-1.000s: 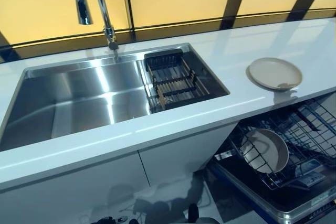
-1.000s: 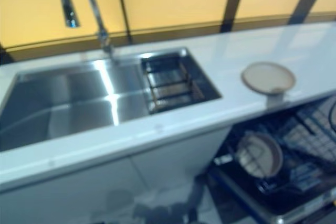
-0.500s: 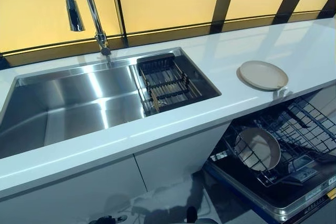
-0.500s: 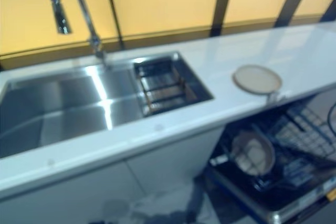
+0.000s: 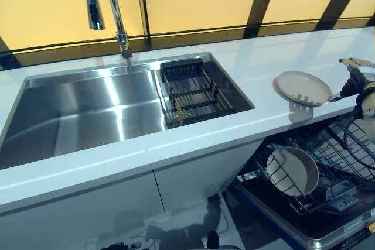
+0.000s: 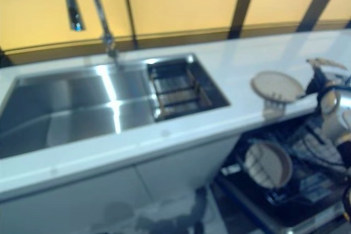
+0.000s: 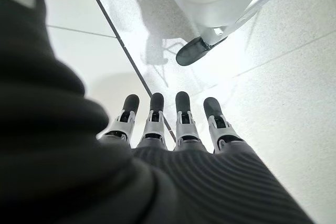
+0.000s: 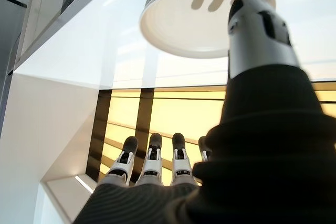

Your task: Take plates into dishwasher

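A beige plate (image 5: 303, 87) lies flat on the white counter (image 5: 246, 62), right of the sink; it also shows in the right wrist view (image 8: 199, 19). A second beige plate (image 5: 292, 171) stands on edge in the open dishwasher's lower rack (image 5: 334, 144) under the counter. My right hand (image 5: 353, 79) is open just right of the counter plate, a little above the counter and apart from the plate; its fingers (image 8: 152, 163) are straight and hold nothing. My left hand (image 7: 173, 129) hangs open over the floor, empty.
A steel sink (image 5: 88, 109) fills the left of the counter, with a dark drying rack (image 5: 193, 89) in its right end and a tall faucet (image 5: 114, 10) behind. The open dishwasher door (image 5: 304, 226) juts out low at the right. White cabinet fronts (image 5: 117, 203) stand below the sink.
My right hand has come into view at the right edge, next to the counter plate. The camera shifted a little; the plates have not moved.
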You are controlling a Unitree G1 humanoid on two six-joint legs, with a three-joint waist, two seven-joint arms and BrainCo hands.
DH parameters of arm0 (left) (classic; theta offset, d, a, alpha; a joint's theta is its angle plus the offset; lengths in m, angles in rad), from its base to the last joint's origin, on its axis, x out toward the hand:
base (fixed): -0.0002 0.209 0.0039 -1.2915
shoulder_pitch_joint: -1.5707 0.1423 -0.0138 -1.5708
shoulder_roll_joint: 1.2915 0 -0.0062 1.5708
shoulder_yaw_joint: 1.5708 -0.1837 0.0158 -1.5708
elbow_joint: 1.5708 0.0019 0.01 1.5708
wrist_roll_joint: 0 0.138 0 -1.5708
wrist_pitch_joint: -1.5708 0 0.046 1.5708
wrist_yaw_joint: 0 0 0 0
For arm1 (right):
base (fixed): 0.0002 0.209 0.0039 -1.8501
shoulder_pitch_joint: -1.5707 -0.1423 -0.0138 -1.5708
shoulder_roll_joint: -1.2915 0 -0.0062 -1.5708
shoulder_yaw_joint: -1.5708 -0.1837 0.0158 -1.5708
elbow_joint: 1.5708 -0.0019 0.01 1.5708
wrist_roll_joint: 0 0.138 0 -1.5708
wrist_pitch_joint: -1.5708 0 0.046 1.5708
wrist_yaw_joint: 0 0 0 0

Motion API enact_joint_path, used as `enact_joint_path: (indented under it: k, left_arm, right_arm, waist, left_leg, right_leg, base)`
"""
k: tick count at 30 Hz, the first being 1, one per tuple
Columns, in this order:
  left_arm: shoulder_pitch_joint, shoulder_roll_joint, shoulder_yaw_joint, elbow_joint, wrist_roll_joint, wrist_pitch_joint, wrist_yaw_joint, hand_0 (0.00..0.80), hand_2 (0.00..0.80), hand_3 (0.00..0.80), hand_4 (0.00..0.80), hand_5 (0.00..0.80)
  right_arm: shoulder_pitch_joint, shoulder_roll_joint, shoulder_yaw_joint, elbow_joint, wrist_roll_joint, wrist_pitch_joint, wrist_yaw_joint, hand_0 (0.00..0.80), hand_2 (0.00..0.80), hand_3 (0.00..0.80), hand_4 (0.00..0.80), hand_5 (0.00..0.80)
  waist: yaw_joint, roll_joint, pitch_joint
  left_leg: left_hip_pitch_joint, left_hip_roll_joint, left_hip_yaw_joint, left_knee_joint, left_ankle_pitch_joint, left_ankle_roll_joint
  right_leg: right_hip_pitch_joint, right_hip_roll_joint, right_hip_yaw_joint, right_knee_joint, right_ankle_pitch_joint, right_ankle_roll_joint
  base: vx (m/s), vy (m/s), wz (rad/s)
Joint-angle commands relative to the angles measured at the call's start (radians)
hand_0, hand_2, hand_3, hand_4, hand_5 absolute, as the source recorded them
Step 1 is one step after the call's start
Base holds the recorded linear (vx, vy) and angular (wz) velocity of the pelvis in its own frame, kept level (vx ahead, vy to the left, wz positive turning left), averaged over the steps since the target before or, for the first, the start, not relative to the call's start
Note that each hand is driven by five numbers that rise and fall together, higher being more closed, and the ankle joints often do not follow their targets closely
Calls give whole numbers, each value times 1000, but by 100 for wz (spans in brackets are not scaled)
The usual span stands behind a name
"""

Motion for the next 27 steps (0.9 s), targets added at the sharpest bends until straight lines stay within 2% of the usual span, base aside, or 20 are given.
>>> enact_joint_path:
  k: [1,27]
  left_arm:
    - [-66,13,19,37,23,-18,19,0,0,0,0,0]
    - [-56,12,3,-6,4,-22,7,0,0,0,0,0]
  right_arm:
    - [-94,23,0,24,15,40,5,0,0,0,0,0]
    - [-142,57,43,10,-49,87,28,0,0,0,0,0]
  waist:
    - [23,-39,84]
    - [32,-12,114]
  left_leg:
    - [35,-20,-49,-1,-55,28]
    - [23,-27,-60,-1,-49,24]
  right_leg:
    - [42,-14,-39,3,-45,66]
    - [31,-24,-43,3,-43,65]
  base:
    - [-17,1,7]
    - [0,2,1]
